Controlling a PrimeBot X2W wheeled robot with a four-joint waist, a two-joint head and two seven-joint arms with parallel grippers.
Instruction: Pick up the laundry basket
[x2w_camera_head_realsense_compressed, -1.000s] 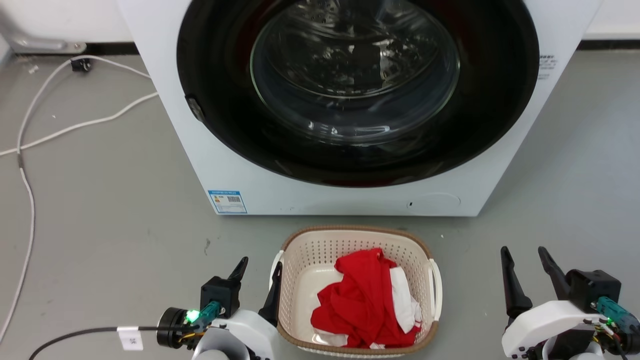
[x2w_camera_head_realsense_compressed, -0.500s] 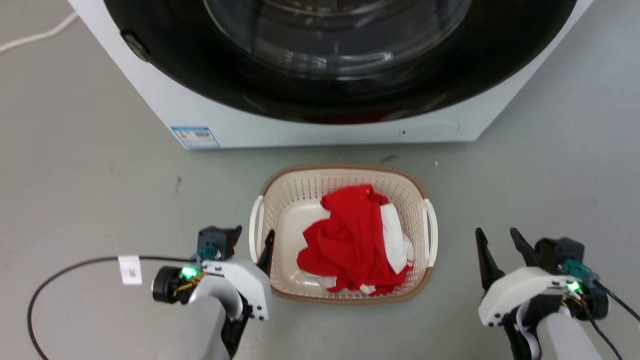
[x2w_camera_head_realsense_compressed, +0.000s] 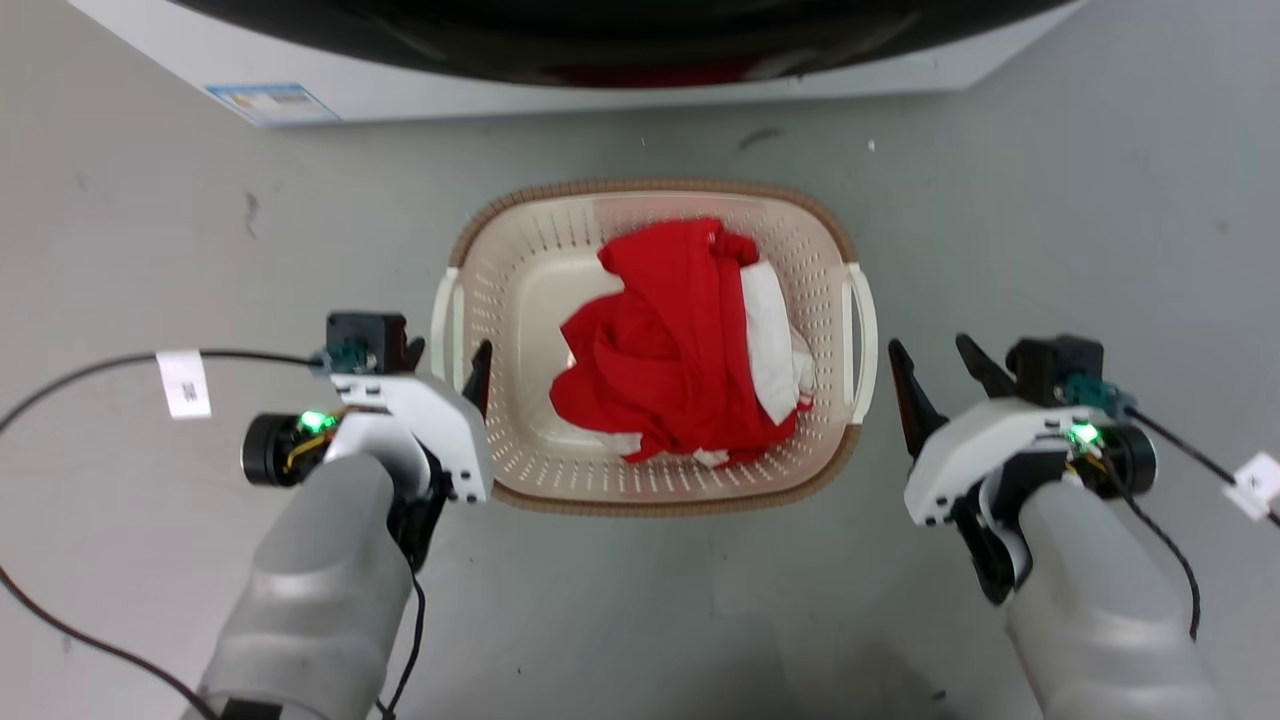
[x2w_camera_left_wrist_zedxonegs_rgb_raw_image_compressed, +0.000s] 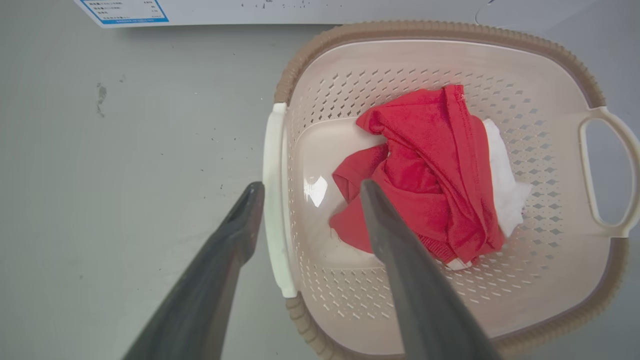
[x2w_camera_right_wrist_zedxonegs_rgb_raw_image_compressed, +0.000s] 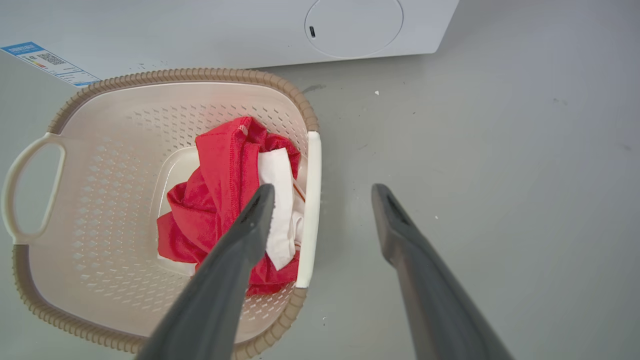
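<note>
We see the washing machine (x2w_camera_head_realsense_compressed: 900, 70) at 12 o'clock and the laundry basket (x2w_camera_head_realsense_compressed: 650, 187) on the floor mid-frame, red clothes (x2w_camera_head_realsense_compressed: 660, 340) inside. Left claw (x2w_camera_head_realsense_compressed: 447, 355) apart, straddling the 9 o'clock handle (x2w_camera_head_realsense_compressed: 446, 300). Right claw (x2w_camera_head_realsense_compressed: 930, 350) apart, just beside the basket at 3 o'clock.

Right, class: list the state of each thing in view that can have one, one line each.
Cream perforated plastic laundry basket with brown rim: upright on the floor, not lifted.
Crumpled red and white clothes: heaped inside the basket.
Left gripper: open, fingers either side of the white left handle.
Right gripper: open, by the right handle, not gripping.
</note>
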